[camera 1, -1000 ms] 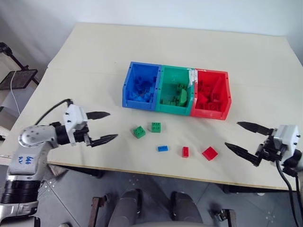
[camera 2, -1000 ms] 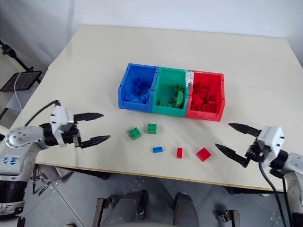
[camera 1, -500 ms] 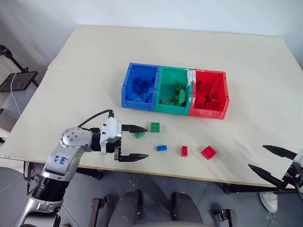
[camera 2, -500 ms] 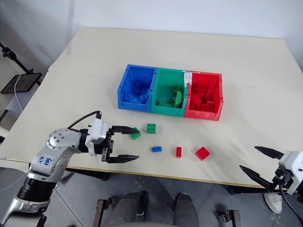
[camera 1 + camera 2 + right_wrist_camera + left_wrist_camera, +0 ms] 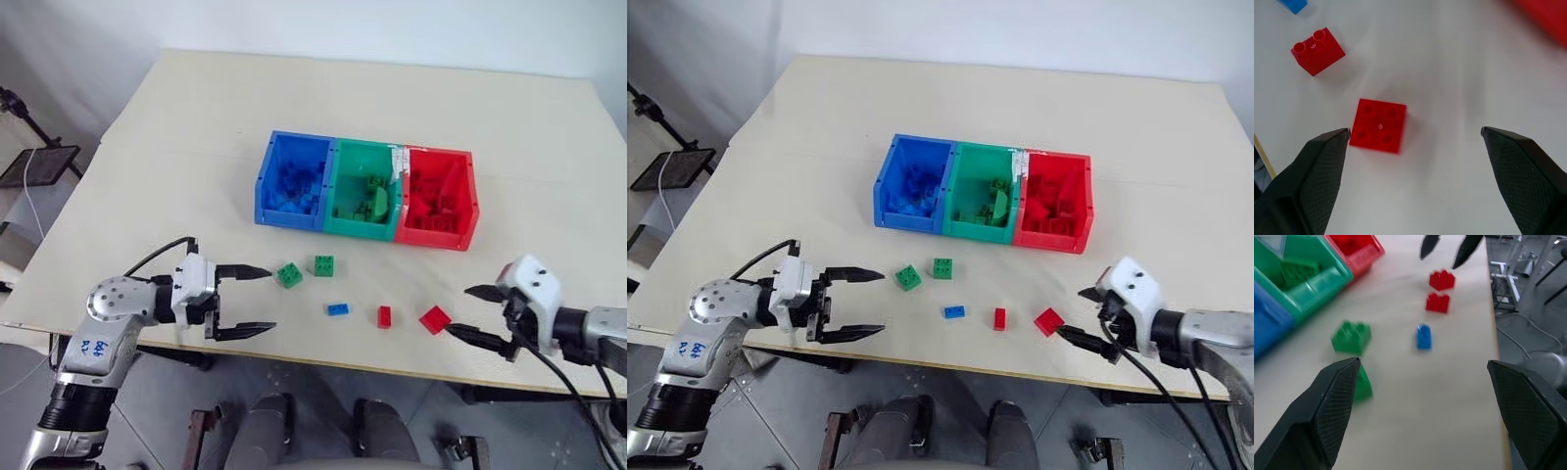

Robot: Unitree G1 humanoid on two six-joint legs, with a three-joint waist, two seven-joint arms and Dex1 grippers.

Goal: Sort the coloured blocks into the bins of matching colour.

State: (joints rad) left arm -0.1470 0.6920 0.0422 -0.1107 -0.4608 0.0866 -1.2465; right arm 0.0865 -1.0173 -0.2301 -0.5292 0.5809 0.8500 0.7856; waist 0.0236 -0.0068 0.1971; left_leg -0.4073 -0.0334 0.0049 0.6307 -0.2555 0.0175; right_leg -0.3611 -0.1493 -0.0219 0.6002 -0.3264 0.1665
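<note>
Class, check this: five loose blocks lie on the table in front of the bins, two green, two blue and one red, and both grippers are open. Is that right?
Not quite. The colours are swapped: one blue block and two red blocks, as the left eye view shows. The two green blocks and the open left gripper and right gripper are as stated.
</note>
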